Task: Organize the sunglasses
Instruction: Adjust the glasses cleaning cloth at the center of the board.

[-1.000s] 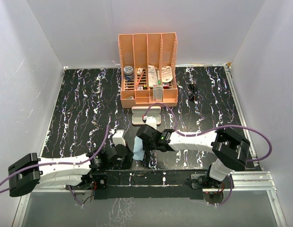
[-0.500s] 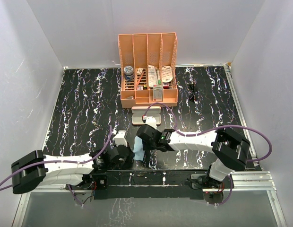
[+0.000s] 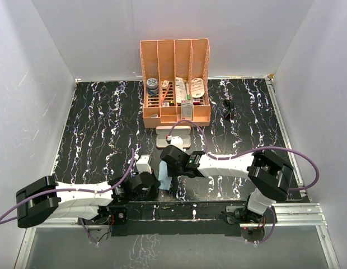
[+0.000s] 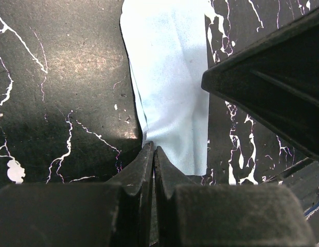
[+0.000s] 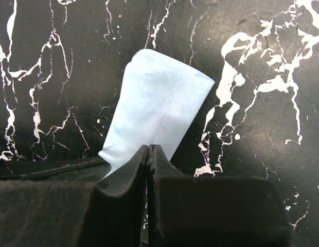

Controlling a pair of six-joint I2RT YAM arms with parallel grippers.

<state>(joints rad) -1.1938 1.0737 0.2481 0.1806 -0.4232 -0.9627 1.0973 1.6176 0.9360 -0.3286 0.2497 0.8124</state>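
Btwn white walls, blk marbled table

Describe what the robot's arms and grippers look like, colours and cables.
Both arms are alike: the left arm and right arm have white links with boxy black joints, and a purple cable loops along each. The left gripper and right gripper are matte black and taper like wedges.
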